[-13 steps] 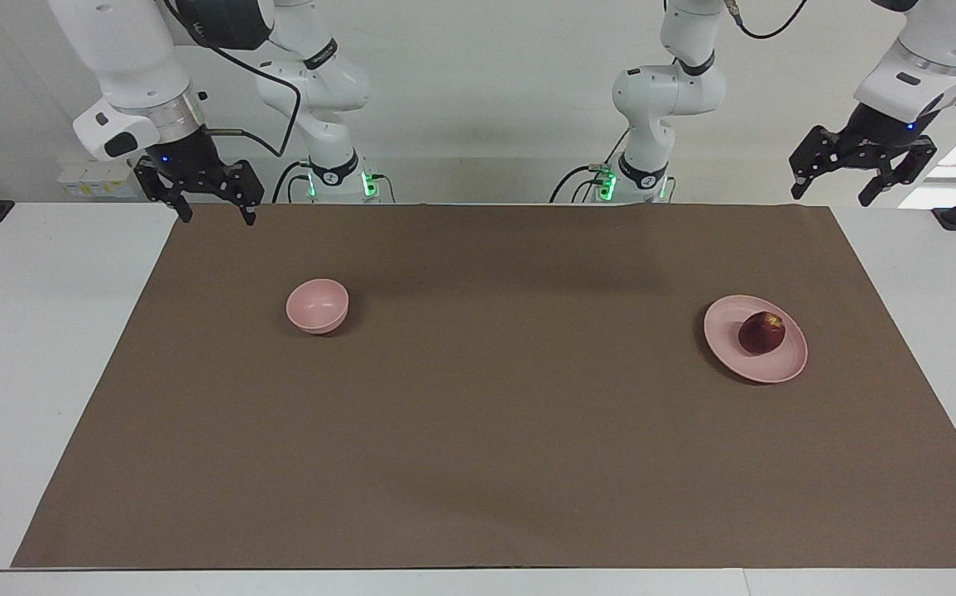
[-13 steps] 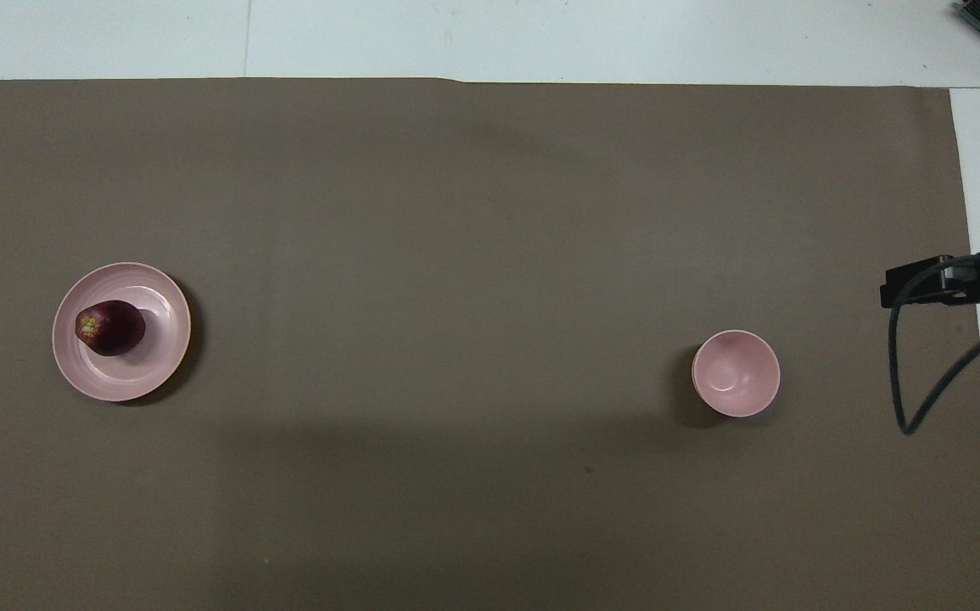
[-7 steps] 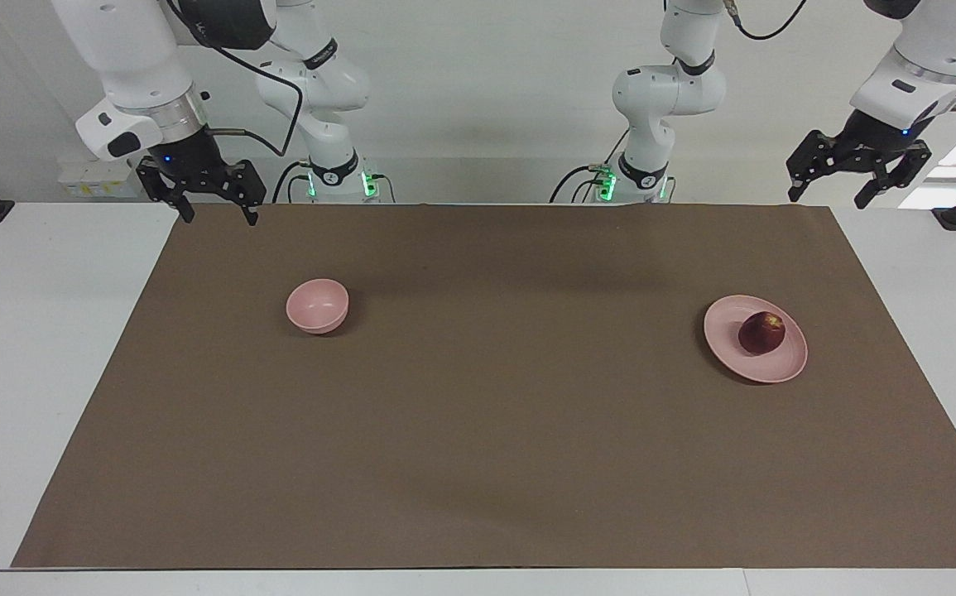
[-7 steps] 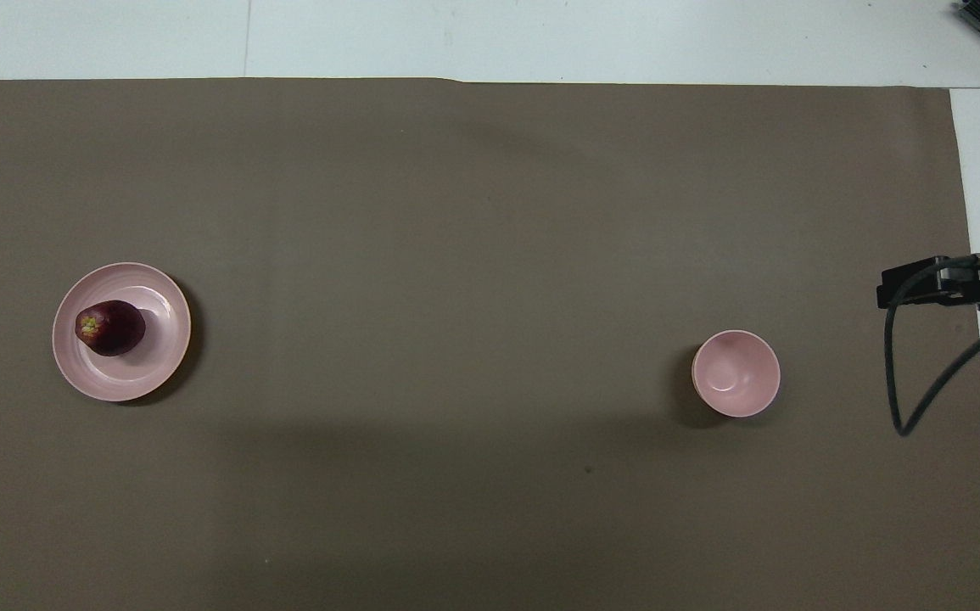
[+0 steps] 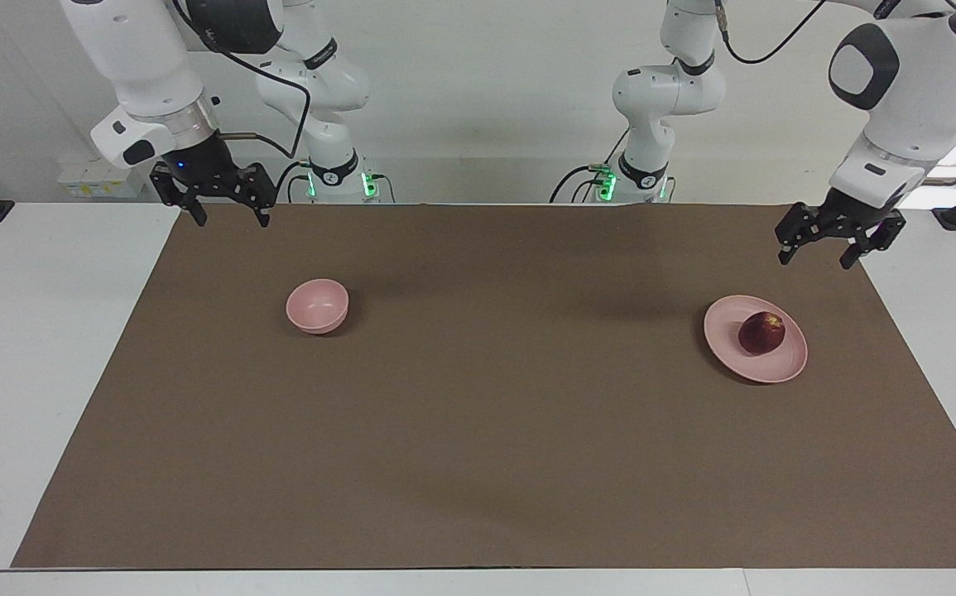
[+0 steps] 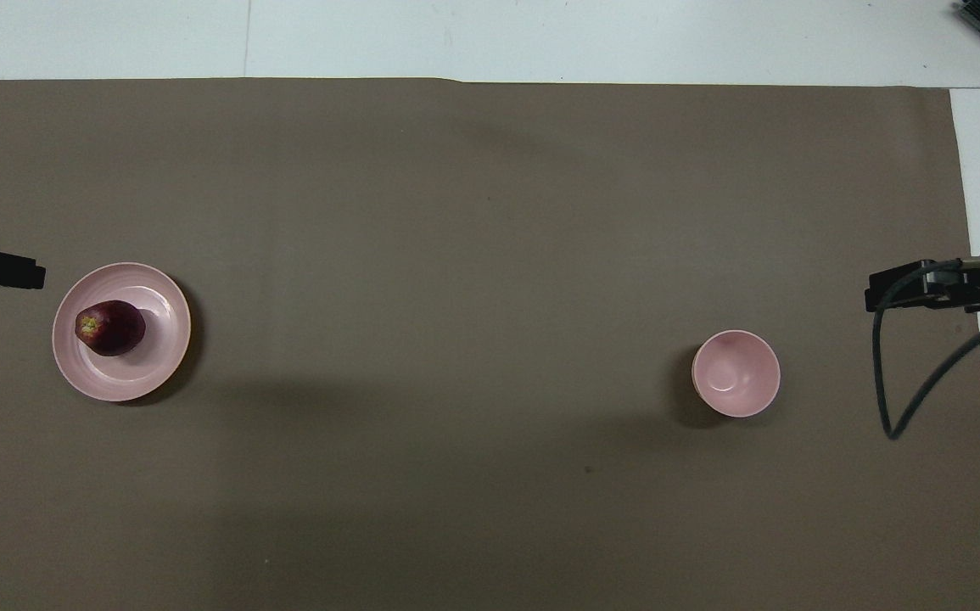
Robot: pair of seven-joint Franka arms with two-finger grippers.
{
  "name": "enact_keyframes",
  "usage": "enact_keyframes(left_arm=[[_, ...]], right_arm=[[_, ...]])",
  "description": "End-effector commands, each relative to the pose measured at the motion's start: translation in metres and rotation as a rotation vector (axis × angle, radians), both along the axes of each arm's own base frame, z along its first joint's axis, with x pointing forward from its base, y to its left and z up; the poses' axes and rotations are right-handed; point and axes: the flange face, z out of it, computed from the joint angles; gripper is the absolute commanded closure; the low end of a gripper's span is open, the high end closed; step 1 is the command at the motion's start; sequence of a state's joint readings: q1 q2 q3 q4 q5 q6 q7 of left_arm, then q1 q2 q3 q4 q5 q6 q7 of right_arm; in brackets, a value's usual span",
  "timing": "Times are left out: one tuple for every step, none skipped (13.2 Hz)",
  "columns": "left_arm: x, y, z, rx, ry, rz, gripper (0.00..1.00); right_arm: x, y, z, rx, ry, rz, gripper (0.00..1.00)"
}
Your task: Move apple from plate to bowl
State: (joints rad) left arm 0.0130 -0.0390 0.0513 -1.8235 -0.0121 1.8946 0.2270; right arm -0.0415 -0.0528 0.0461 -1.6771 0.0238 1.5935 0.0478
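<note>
Inspecting the worktop (image 5: 22, 348): the apple (image 5: 761, 333) sits on the plate (image 5: 726, 343), toward my left arm's end of the brown mat (image 5: 478, 430). The bowl (image 5: 317, 305) stands well apart, toward my right arm's end. My left pincer (image 5: 827, 247) hangs spread wide over the mat near the plate, holding nothing. My right pincer (image 5: 228, 212) hangs spread wide and bare over the mat's edge. No writing is legible.

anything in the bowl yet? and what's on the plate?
The bowl is empty; its whole pink inside shows from overhead. The apple sits on the plate, toward the left arm's end of the table. The patch of plate under the apple is covered.
</note>
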Motion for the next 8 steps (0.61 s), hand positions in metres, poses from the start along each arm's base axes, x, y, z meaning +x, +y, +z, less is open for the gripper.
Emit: enact_keyframes(left_arm=[[-0.004, 0.024, -0.036, 0.000, -0.024, -0.006, 0.00], [-0.003, 0.026, -0.048, -0.001, -0.017, -0.009, 0.00], [-0.003, 0.029, -0.058, 0.000, -0.020, -0.004, 0.00], [-0.003, 0.036, -0.079, -0.001, -0.022, 0.012, 0.00], [-0.005, 0.037, -0.097, -0.008, -0.016, 0.018, 0.00], [-0.008, 0.037, -0.120, -0.011, -0.008, 0.023, 0.00], [-0.008, 0.037, -0.142, -0.010, -0.015, 0.026, 0.00], [-0.008, 0.038, -0.162, -0.006, -0.028, 0.030, 0.00]], right_arm=[[-0.003, 0.017, -0.024, 0.038, 0.016, -0.054, 0.00], [-0.002, 0.027, -0.035, 0.049, 0.025, -0.080, 0.00], [0.001, 0.035, -0.049, 0.076, 0.032, -0.120, 0.00], [0.003, 0.044, -0.060, 0.098, 0.038, -0.150, 0.00], [0.006, 0.053, -0.073, 0.109, 0.055, -0.172, 0.00], [0.010, 0.060, -0.084, 0.119, 0.075, -0.196, 0.00], [0.014, 0.067, -0.096, 0.164, 0.107, -0.244, 0.00], [0.019, 0.072, -0.109, 0.227, 0.137, -0.302, 0.00]])
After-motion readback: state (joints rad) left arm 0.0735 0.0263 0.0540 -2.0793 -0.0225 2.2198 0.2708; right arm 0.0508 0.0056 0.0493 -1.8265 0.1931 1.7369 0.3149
